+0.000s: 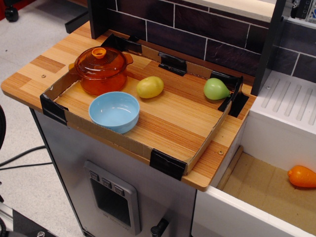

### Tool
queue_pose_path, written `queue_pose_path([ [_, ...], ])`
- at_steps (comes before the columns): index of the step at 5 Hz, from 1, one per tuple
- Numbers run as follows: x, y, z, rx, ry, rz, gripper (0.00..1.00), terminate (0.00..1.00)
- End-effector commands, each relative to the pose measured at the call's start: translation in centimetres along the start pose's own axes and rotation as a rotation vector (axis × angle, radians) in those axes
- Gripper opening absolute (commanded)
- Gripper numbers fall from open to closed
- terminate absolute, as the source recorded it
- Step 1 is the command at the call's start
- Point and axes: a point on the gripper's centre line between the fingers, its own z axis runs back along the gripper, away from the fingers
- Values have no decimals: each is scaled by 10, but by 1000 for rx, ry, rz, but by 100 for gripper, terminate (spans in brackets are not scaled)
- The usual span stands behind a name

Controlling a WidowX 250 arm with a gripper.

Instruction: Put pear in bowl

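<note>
The light-green pear (216, 89) lies on its side on the wooden counter near the far right corner of the cardboard frame, its point toward the right. The light-blue bowl (114, 111) stands empty near the front left of the frame, well apart from the pear. No gripper or arm shows in this view.
An orange transparent lidded pot (101, 69) stands behind the bowl. A yellow oval fruit (150, 87) lies between pot and pear. A low cardboard rim (126, 143) with black tape corners borders the counter. An orange fruit (302, 176) lies in the sink at the right.
</note>
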Motion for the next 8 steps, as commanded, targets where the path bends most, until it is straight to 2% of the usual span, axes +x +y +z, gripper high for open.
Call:
queue_pose_path([
  [1,0,0,0,0,0,0,100,0],
  [2,-5,-25,-7,18,-7,-254,100,0],
  [4,-24,-56,-22,-52,-13,-749,100,0],
  [5,-25,-68,-31,-194,-29,-984,100,0],
  [6,-33,-74,-43,-236,-77,-1234,100,0],
  [7,-35,-88,-57,-260,-61,-1418,100,0],
  [8,-39,-100,-74,-245,-51,-1433,100,0],
])
